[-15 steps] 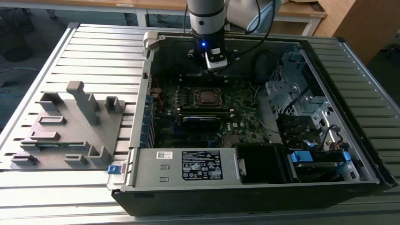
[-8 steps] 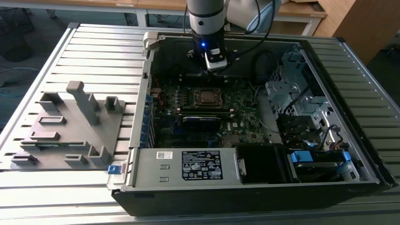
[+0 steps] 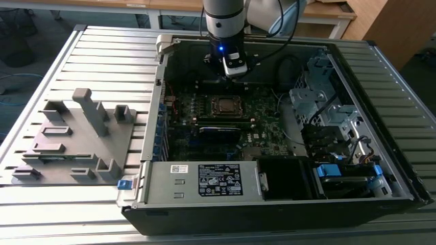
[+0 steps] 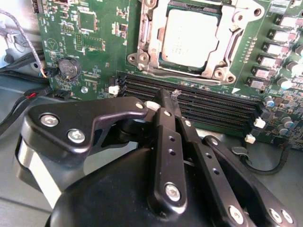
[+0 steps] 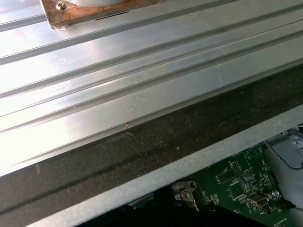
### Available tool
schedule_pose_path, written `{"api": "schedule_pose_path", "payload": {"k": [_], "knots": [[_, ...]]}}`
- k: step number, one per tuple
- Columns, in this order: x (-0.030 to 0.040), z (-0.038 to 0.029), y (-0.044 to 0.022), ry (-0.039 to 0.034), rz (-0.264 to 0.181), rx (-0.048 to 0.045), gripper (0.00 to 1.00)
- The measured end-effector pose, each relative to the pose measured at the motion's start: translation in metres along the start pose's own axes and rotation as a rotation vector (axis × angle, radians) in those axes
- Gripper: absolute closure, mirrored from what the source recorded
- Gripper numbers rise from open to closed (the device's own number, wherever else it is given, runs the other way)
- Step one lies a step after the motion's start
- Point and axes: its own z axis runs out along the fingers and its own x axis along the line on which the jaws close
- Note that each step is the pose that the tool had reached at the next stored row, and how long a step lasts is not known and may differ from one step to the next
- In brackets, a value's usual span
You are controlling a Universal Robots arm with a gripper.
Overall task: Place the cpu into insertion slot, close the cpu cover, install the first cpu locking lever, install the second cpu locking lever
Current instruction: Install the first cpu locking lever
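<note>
The cpu (image 4: 189, 38), a silvery square chip, lies flat in the insertion slot (image 4: 142, 60) on the green motherboard (image 4: 94, 47). The silver cpu cover (image 4: 228, 45) frames the chip and looks lowered around it. I cannot tell how the locking levers stand. In the second wrist view my gripper (image 4: 163, 97) hangs short of the socket, over the black memory slots (image 4: 213, 106), its black fingers shut together on nothing. In the exterior view the gripper (image 3: 234, 71) hovers inside the open case, behind the cpu (image 3: 223, 104).
The case walls (image 3: 160, 102) surround the board. A drive cage (image 3: 320, 97) and cables stand at the exterior view's right, with a power supply (image 3: 204, 181) in front. A grey fixture (image 3: 75, 138) sits on the slatted table (image 5: 118, 71). A coin battery (image 4: 69, 68) lies beside the socket.
</note>
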Motion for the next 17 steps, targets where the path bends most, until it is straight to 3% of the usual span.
{"api": "schedule_pose_path", "payload": {"k": [5, 13, 17], "knots": [[0.0, -0.0001, 0.0, -0.0015, -0.001, 0.0042, 0.9], [0.0, 0.0001, 0.0, -0.021, -0.011, 0.0531, 0.9], [0.0, 0.0001, 0.0, -0.0211, -0.011, 0.0536, 0.9]]}}
